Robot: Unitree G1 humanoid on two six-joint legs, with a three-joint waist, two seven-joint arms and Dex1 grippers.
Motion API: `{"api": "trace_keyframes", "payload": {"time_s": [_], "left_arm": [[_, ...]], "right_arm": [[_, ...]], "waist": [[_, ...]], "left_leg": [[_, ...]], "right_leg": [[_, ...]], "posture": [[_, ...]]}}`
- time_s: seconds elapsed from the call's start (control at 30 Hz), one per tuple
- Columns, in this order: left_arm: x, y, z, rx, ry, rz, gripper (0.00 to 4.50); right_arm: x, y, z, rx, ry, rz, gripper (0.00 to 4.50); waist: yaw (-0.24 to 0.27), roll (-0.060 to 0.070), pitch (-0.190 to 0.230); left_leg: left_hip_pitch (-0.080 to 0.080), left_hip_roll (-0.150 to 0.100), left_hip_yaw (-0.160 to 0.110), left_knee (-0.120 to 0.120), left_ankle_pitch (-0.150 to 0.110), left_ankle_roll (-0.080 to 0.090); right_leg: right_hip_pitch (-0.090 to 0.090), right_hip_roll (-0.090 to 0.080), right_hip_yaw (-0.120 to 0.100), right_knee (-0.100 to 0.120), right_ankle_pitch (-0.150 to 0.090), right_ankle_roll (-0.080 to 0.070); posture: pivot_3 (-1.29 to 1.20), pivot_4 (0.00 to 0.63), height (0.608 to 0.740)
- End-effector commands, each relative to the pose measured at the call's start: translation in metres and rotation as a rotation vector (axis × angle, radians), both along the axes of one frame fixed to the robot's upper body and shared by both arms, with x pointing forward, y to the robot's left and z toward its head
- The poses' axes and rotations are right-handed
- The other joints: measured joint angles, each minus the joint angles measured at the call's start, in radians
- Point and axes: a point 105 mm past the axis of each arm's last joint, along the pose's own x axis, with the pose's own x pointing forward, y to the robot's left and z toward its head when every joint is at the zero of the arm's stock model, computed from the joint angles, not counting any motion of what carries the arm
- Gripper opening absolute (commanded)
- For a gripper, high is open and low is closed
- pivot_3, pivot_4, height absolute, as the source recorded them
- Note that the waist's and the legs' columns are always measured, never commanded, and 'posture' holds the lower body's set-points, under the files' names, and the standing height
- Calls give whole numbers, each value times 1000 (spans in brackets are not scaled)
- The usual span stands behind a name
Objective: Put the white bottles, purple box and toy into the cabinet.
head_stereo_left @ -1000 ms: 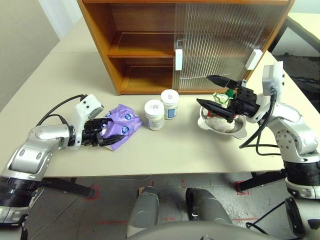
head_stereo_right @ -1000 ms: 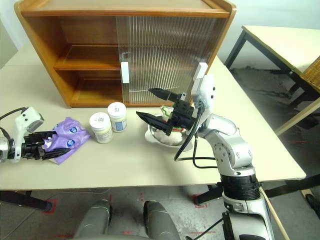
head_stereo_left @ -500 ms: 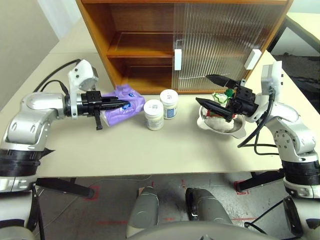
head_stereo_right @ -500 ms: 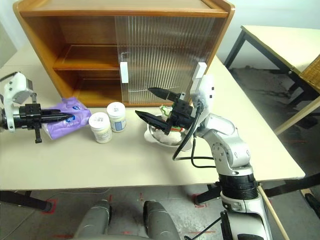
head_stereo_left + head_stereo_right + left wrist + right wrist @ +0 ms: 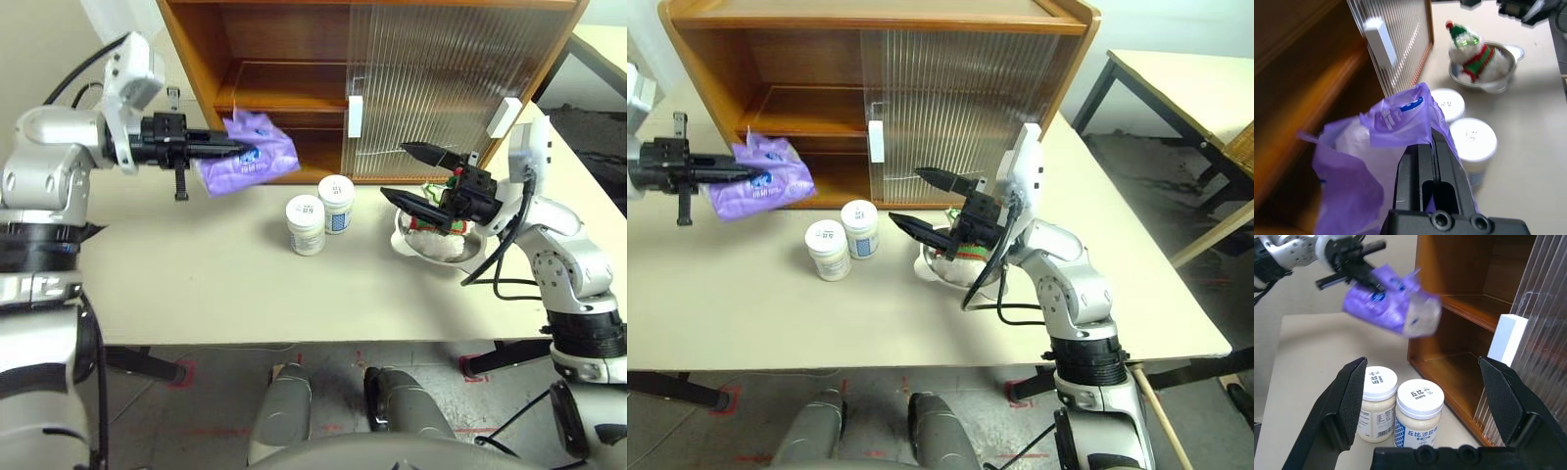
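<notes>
My left gripper [image 5: 240, 150] is shut on a corner of the purple box [image 5: 257, 155], which hangs in the air in front of the cabinet's [image 5: 284, 88] open left side, about level with the lower shelf. The two white bottles [image 5: 306, 224] [image 5: 336, 203] stand side by side on the table below and to its right. Right of them, the toy [image 5: 436, 225] lies in a steel bowl [image 5: 470, 257]. My right gripper [image 5: 416, 178] is open, held just above the bowl's left side with nothing between its fingers.
Ribbed sliding doors [image 5: 431, 78] with white handles [image 5: 355, 116] cover the cabinet's right half; the left shelves stand open. The beige table [image 5: 216, 284] has free room in front of the bottles. A second table [image 5: 1185, 78] stands far right.
My left gripper shut on the purple box on the table, then lifted it up and toward the cabinet's open left side. The right arm, bottles and toy have not moved.
</notes>
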Motion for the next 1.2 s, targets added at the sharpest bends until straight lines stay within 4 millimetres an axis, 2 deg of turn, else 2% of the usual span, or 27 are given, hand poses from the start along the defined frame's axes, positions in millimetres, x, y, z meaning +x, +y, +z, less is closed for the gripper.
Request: {"api": "trace_keyframes", "payload": {"time_s": [0.03,0.4,0.53,0.63,0.8,1.03,1.2], "left_arm": [[8,-3,4,23,-50,-19,7],[35,-13,22,11,-180,-31,7],[43,-15,19,53,-211,-26,7],[45,-22,20,58,-211,-55,7],[40,-33,37,1,-211,-115,7],[37,-37,55,4,-252,-141,7],[46,-35,48,69,-310,-88,7]], "right_arm": [[1,2,0,-7,-9,2,4500],[0,2,-1,-2,-12,-10,4500],[0,2,-1,-1,-13,-14,4500],[0,1,-1,-2,-13,-18,4500],[1,-1,-1,-1,-15,-27,4500],[1,0,-2,1,-16,-32,4500],[1,0,-1,4,-19,-34,4500]], "waist": [[0,0,0],[-1,0,0],[-2,0,0],[-3,0,0],[-7,0,0],[-18,0,0],[-20,0,0]], "left_leg": [[0,0,0,0,0,0],[-2,0,0,1,3,4],[-2,-1,0,2,3,5],[-2,-1,0,2,3,6],[-4,-2,0,3,5,8],[-4,-3,1,4,5,8],[-3,-3,1,7,5,9]], "right_leg": [[0,0,0,0,0,0],[1,0,-1,-5,4,7],[2,0,-1,-5,5,8],[2,0,-2,-6,5,9],[3,1,-3,-6,6,12],[4,1,-3,-7,6,14],[5,0,-3,-7,6,14]], "posture": [[118,114,740],[94,110,740],[86,105,740],[76,101,740],[68,97,740],[68,96,740],[65,97,740]]}}
